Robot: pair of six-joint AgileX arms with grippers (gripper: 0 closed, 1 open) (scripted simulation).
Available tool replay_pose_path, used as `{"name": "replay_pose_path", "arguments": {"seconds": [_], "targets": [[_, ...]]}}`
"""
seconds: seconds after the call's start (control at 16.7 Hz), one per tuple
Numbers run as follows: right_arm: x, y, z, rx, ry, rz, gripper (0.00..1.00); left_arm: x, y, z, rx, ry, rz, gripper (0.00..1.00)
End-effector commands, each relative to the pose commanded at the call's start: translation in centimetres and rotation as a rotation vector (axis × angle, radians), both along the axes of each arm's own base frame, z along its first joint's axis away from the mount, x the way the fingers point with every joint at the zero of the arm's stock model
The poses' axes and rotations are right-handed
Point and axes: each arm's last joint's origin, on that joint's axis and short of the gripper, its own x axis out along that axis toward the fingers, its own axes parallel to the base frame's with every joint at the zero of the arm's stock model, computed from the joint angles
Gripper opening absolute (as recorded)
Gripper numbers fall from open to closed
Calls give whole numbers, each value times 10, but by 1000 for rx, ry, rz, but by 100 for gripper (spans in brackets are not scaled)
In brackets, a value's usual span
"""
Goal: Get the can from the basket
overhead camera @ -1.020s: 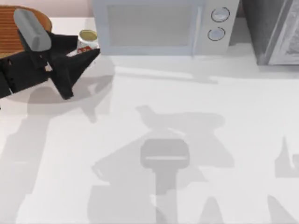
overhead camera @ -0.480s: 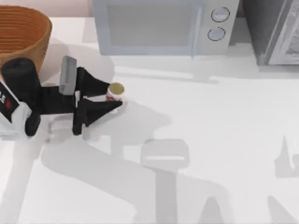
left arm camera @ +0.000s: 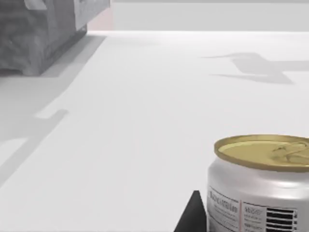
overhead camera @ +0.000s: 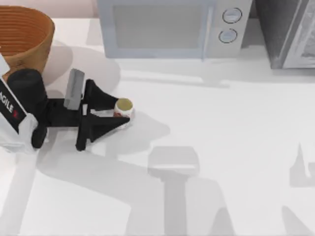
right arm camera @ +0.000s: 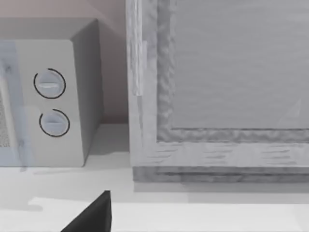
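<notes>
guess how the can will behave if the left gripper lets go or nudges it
The can is upright above the table between the left gripper's fingers, so it would probably drop if let go. Its smooth metal wall looks slippery and rigid. Being short and round, it would likely roll if knocked over.

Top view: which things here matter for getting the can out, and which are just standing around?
Job:
can, upright, out of the basket, between the left gripper fingers
basket, far left corner

Bystanders:
microwave
grey cabinet
</notes>
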Motion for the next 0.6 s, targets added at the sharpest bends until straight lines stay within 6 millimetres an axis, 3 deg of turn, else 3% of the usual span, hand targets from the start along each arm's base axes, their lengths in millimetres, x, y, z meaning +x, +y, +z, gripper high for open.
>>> {"name": "replay_pose_path", "arguments": {"seconds": [0.06,0.6], "targets": [[0,0,0,0,0,0,100,0,0,0,0,0,0,0],[0,0,0,0,0,0,100,0,0,0,0,0,0,68]]}}
